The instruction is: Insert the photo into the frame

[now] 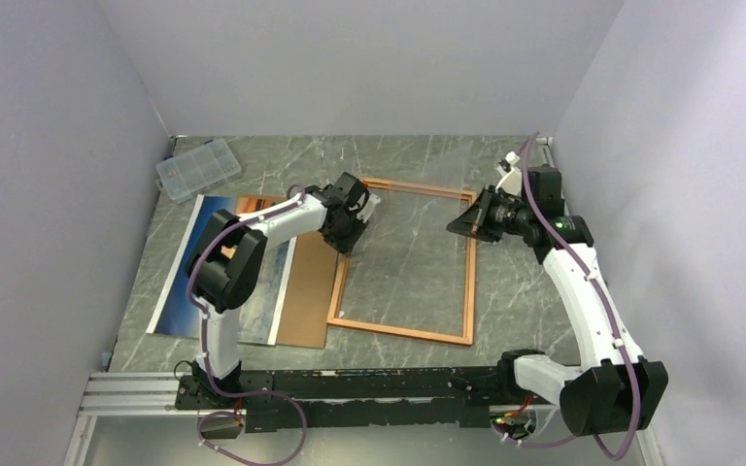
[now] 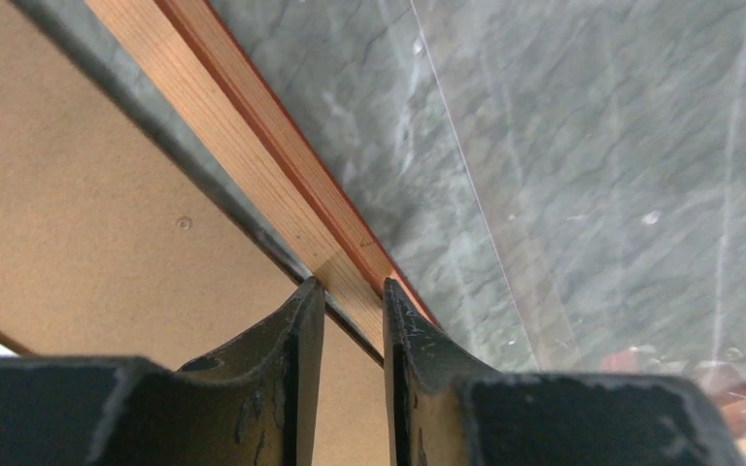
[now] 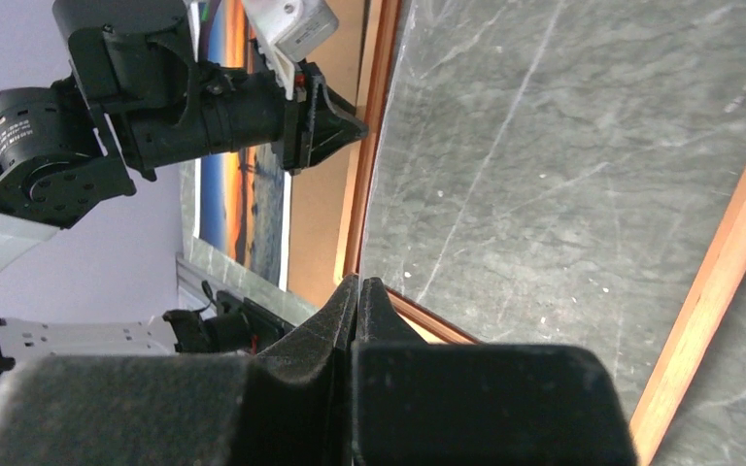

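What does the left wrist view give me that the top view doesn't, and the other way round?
Only the left wrist: the left gripper closed across the frame rail, seen close up, and the clear pane's edge inside it.
Only the top: the whole frame, the photo lying left of the board, the right gripper near the frame's far right corner, and a plastic box at far left.
Both: the frame's left rail, the board beside it, the marble table.

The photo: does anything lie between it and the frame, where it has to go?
Yes. The brown backing board lies flat on the table between the photo and the frame, along the frame's left rail. The left arm also reaches across above the photo, which would hinder lifting it.
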{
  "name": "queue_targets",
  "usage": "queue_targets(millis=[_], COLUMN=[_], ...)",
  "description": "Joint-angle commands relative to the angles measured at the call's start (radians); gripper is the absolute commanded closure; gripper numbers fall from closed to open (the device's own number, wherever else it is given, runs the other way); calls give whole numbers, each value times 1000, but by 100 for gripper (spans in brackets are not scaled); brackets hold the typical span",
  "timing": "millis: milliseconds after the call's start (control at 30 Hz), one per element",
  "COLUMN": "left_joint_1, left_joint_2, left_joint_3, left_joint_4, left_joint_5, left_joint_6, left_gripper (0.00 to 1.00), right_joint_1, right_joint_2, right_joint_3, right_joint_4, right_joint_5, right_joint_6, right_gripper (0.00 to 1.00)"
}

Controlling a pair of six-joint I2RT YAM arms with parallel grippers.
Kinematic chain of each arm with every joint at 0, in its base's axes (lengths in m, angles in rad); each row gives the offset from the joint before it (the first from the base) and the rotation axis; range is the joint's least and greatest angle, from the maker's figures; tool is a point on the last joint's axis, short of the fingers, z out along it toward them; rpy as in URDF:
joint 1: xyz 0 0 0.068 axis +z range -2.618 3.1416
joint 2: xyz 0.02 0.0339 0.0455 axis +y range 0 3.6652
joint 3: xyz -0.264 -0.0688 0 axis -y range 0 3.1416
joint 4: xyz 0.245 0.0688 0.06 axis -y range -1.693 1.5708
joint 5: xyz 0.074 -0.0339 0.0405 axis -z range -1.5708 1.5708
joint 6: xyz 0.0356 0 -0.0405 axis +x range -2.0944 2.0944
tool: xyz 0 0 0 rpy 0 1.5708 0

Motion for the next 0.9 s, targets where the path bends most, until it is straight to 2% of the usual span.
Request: queue_targets(millis=[0,333,600,867], left_joint_1=[53,140,139,146], left_joint_2=[7,-46,-73,-74], left_joint_3=[-110,-183,-104,-88], left_joint_4=[-115,-117,-137,-156], left_joint_5=[-123,-79,214,369], left_joint_6=[63,42,13,1], left_gripper=[79,79,73,72], right_joint_1=[72,181,179,166], right_joint_2=[26,96,71,17], right_joint_3=[-12,-34,19,20], right_joint_4=[113,209,120,74], right_joint_5=[25,56,108,114], right_joint_6=[47,103,62,62], right_gripper=[100,100,100,100])
